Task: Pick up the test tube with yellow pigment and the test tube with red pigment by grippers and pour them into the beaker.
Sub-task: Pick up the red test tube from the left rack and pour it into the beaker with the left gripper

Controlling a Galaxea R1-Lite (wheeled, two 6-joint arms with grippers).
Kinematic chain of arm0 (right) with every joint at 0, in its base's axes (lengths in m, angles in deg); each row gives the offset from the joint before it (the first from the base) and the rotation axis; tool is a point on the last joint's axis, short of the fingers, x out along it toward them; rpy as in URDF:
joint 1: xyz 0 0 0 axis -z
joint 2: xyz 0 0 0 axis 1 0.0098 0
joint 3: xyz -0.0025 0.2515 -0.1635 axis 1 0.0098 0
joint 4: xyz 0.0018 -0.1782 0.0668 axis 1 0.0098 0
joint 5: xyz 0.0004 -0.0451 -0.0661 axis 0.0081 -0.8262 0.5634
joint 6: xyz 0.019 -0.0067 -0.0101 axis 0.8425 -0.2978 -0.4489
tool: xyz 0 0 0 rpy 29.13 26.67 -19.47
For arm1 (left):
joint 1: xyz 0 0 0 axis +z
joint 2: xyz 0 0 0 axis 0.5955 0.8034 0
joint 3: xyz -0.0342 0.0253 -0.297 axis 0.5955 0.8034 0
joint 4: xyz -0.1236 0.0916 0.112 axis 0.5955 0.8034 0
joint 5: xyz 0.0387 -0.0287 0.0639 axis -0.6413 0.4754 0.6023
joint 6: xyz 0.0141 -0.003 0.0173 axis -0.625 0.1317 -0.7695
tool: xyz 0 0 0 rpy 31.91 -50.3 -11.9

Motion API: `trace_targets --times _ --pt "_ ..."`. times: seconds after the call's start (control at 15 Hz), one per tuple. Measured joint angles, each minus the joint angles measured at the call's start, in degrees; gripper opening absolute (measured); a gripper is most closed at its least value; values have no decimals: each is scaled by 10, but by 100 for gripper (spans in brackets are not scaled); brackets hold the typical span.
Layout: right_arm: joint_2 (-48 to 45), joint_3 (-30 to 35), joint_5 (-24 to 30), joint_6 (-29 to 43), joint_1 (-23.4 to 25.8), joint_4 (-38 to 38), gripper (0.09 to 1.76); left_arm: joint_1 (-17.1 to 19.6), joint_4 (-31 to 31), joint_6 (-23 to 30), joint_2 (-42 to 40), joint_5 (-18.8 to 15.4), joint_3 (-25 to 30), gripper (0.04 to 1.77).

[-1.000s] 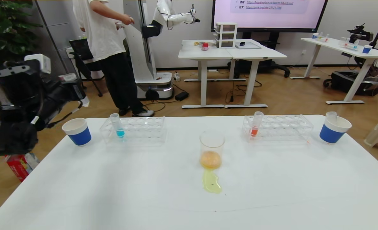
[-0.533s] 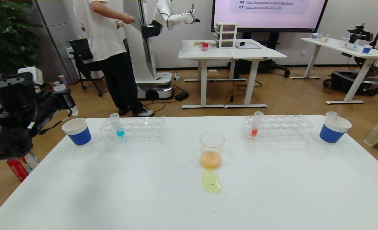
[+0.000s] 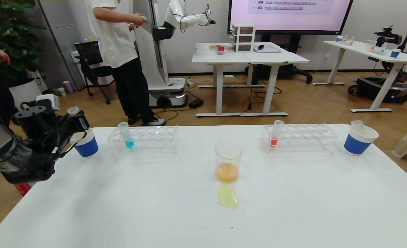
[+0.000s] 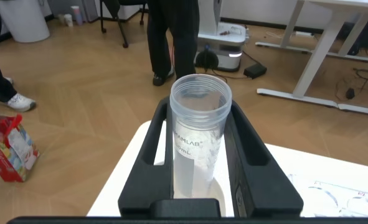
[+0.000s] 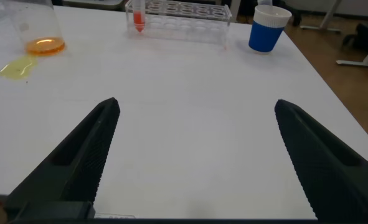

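The left gripper (image 3: 75, 121) has dropped lower and swung right since a second ago, now at the left edge of the head view, right over the left paper cup (image 3: 85, 146); it's clenched on an empty clear tube (image 3: 73, 111), rim up; the left wrist view shows what the head view can't: the tube (image 4: 198, 134) upright between the black fingers (image 4: 249, 165), nothing visible inside; beaker (image 3: 228, 162) unchanged at centre frame, orange liquid in its base, yellow puddle (image 3: 228, 197) just below it on the table (image 3: 293, 206); the orange-red tube (image 3: 276, 133) stands in the right rack (image 3: 300, 137), right of centre; only the right wrist view shows the right gripper (image 5: 196, 155), released, fingers spread wide above the table
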Motion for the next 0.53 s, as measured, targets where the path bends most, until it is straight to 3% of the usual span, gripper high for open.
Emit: trace_targets --times 0.47,0.53 --pt "0 0 0 0 0 0 174 9 -25 4 22 0 16 51" --pt "0 0 0 0 0 0 174 10 -25 4 22 0 17 63"
